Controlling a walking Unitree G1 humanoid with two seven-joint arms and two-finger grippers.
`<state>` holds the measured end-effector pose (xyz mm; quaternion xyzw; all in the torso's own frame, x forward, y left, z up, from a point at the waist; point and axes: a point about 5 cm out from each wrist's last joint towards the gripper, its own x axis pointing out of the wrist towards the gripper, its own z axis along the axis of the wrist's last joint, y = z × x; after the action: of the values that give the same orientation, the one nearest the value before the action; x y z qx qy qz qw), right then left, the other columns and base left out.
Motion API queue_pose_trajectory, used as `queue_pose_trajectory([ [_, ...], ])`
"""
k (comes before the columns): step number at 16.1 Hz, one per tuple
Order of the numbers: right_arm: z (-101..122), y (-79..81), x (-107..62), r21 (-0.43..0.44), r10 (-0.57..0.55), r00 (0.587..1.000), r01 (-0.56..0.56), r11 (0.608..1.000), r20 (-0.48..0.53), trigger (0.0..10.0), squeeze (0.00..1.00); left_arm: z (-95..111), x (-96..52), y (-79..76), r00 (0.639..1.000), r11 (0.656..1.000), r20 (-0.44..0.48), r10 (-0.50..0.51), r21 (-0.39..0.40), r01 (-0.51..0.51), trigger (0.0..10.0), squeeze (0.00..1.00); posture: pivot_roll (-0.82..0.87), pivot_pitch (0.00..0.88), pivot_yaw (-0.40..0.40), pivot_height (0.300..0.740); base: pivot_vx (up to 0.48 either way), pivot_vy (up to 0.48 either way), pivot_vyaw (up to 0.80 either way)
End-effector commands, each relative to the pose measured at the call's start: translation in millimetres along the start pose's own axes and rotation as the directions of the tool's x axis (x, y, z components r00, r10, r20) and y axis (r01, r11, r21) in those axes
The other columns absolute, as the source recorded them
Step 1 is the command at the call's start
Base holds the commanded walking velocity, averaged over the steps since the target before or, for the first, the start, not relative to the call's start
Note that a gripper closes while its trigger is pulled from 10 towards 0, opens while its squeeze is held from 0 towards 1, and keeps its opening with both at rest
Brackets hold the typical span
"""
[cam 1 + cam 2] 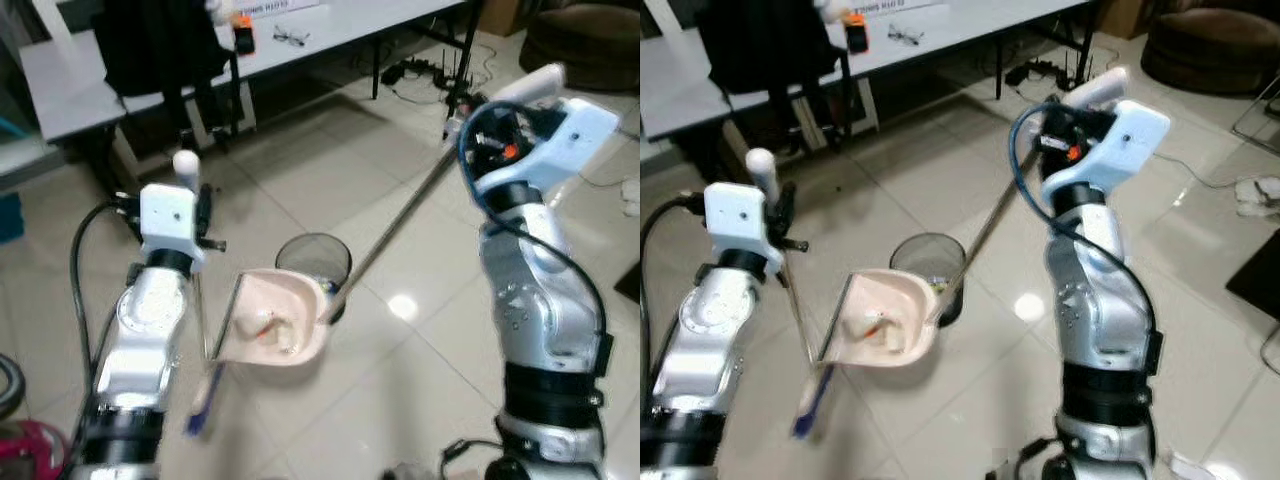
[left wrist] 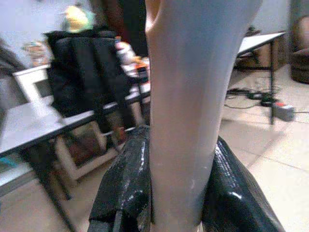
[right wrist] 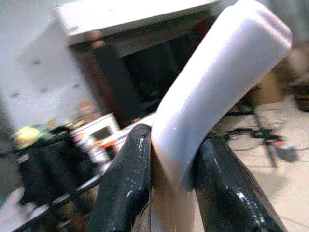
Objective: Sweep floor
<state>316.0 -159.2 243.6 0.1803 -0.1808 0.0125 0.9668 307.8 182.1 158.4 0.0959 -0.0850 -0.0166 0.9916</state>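
From the head camera I see my left tool (image 1: 190, 190) gripping the broom handle (image 1: 186, 165), the pink dustpan (image 1: 275, 320) hanging low over the tiled floor (image 1: 400, 380) beside a dark bin (image 1: 313, 258); my right tool (image 1: 1060, 115) holds the dustpan's pole (image 1: 985, 235), which slants down to the dustpan; the left wrist camera adds black fingers (image 2: 128, 183) clamped on that pale handle; the right wrist camera shows fingers (image 3: 125, 179) squeezing the dustpan's grip (image 3: 217, 96), a table (image 3: 135, 14) behind.

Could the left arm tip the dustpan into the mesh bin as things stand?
No: the left gripper is shut on the broom handle, though the dustpan hangs right beside the mesh bin, touching its rim.
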Motion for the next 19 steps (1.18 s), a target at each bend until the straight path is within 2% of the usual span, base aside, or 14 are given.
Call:
queue_pose_trajectory([
  [1, 14, 7.6, 3.7, 0.015, 0.022, 0.997, -0.024, 1.000, 0.078, 10.0, 0.00, 8, 2.6, 4.7, 0.999, 1.000, 0.044, 0.008, 0.013, -0.009, 10.0, 0.00, 0.00, 0.026, 0.060, 0.740, 0.412, 0.000, 0.00],
  [13, 27, -9.8, 4.9, -0.027, -0.047, 0.981, 0.053, 0.998, 0.188, 10.0, 0.00, 8, 5.8, 5.3, 0.999, 1.000, 0.044, -0.002, 0.024, 0.001, 10.0, 0.00, 0.00, 0.024, 0.072, 0.740, 0.407, 0.000, 0.00],
  [19, 29, -15.6, 4.6, -0.088, -0.078, 0.972, 0.099, 0.991, 0.223, 10.0, 0.00, 8, 8.0, 4.1, 0.999, 1.000, 0.046, -0.010, 0.023, 0.009, 10.0, 0.00, 0.00, 0.025, 0.077, 0.740, 0.394, 0.000, 0.00],
])
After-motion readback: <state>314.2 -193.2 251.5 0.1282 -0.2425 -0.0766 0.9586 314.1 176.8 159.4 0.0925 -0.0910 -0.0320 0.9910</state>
